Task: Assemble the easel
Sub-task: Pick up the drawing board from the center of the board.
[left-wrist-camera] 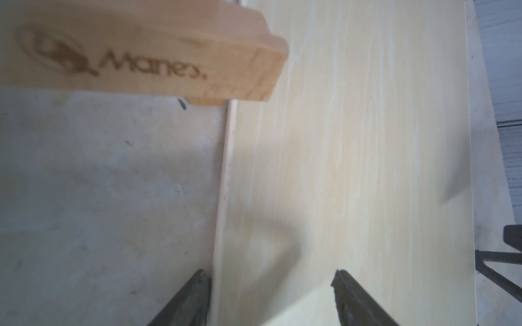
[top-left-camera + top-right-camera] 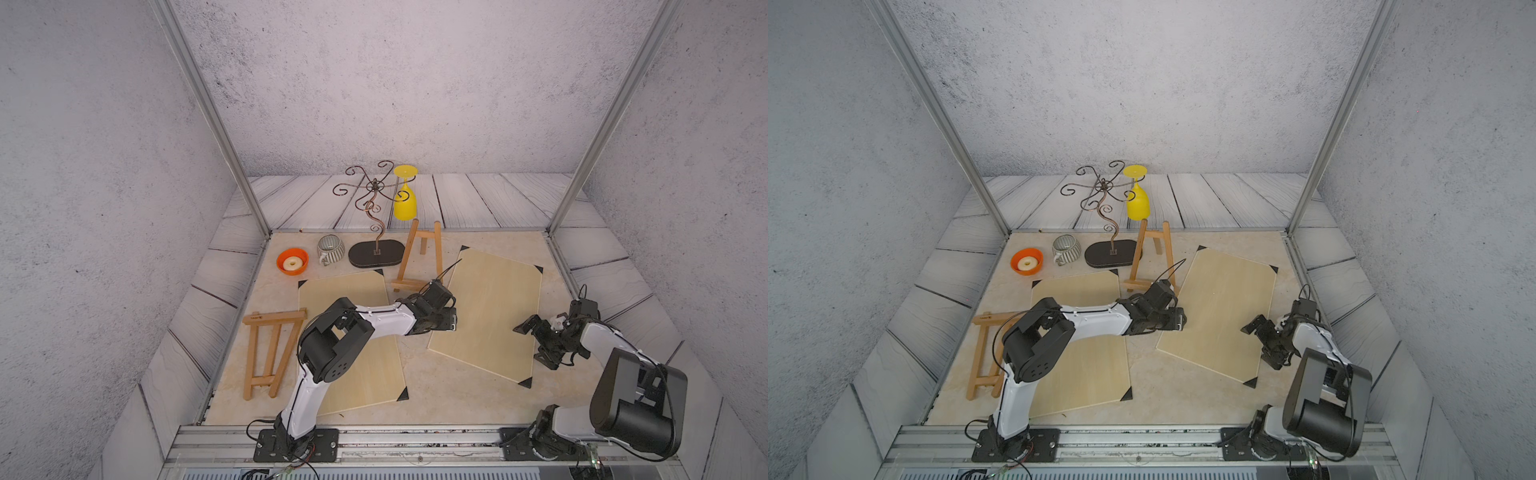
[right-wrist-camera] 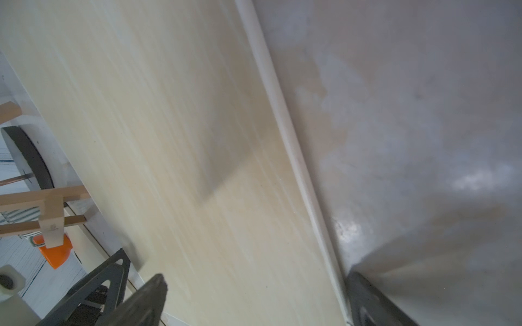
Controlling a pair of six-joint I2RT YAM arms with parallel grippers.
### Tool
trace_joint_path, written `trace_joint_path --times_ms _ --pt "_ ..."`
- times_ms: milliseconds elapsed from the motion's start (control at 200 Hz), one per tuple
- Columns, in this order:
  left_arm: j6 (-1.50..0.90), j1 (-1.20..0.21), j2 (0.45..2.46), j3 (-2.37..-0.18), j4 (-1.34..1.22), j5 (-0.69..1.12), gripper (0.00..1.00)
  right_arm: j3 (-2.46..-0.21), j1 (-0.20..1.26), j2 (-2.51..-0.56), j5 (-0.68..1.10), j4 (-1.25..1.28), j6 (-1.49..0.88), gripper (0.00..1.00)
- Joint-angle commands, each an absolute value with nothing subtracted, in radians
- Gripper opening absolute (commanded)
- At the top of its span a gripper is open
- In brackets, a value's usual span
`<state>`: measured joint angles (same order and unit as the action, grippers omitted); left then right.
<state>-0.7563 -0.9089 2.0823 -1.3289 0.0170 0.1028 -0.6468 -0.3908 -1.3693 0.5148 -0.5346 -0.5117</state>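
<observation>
Two easels (image 2: 408, 253) (image 2: 272, 351), two boards (image 2: 353, 291) (image 2: 494, 307)

A board (image 2: 374, 374) and, askew beside it, a second board (image 2: 494, 316) lie flat on the beige table (image 2: 449, 399). A flat easel (image 2: 274, 319) lies at its left edge. Along the back stand a bowl (image 2: 281, 259), a mug (image 2: 331, 249), a stand (image 2: 376, 253) and a standing easel (image 2: 409, 285).

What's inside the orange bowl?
One pale ring lies in the orange bowl, seen in both top views. Whatever is directly under the ring is covered.
</observation>
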Motion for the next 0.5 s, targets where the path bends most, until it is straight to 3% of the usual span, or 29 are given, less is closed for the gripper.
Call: trace_joint_path --times_ms 0,495 --pt "-0.757 -0.924 2.125 -1.319 0.017 0.214 0.71 -0.582 -0.38 -1.355 0.679 -0.599 -0.503 0.99" --pt "-0.76 -0.94 2.117 -1.27 -0.016 0.263 0.71 -0.543 -0.366 -1.139 0.889 -0.602 -0.505 0.99"
